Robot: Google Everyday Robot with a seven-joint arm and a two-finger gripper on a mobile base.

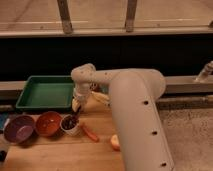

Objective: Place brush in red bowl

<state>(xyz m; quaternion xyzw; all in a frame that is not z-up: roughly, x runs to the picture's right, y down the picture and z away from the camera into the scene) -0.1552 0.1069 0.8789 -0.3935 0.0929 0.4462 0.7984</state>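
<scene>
gripper (76, 110) over white cup (70, 131) | red bowl (48, 125) between cup, purple bowl (19, 129)

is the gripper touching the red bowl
Apart. The camera view shows the gripper over the white cup, to the right of the red bowl, with a visible gap between gripper and bowl.

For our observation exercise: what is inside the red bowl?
The red bowl looks bare inside. The claw, shut, hangs over the white cup beside it; the cup's dark contents cannot be made out.
</scene>
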